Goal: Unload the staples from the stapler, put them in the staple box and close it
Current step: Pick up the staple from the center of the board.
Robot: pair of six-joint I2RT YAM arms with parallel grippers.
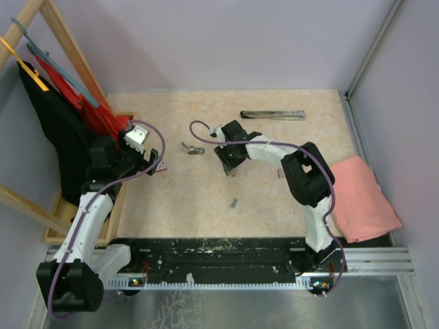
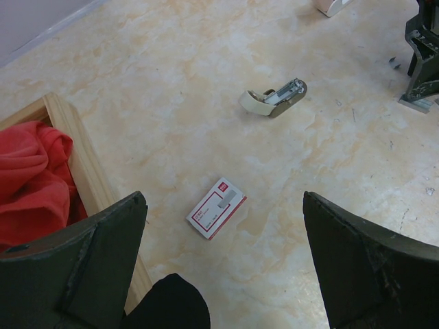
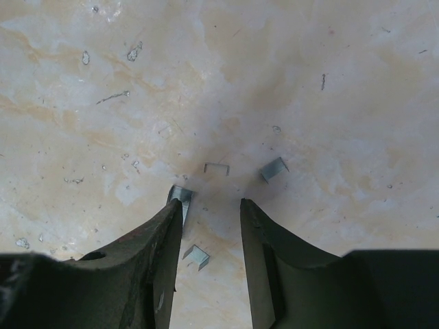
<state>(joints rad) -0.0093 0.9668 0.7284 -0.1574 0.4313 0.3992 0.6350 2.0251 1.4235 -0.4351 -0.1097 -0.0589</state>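
Several short dull-grey staples lie on the table under my right gripper (image 3: 210, 203): one strip (image 3: 274, 168) ahead to the right, a thin one (image 3: 217, 166) straight ahead, one (image 3: 182, 198) at the left fingertip and one (image 3: 197, 256) on the table between the fingers. The jaws stand partly apart and grip nothing. The small stapler (image 2: 274, 98) (image 1: 193, 148) lies on its side, left of the right gripper (image 1: 230, 166). My left gripper (image 2: 226, 274) (image 1: 152, 164) hangs wide open above a red-and-white box (image 2: 216, 207).
A long thin silver bar (image 1: 272, 114) lies at the back. Another grey strip (image 1: 234, 202) lies nearer the front. A pink cloth (image 1: 363, 199) is at the right edge. A wooden frame (image 2: 79, 157) with red cloth (image 2: 31, 178) is at the left.
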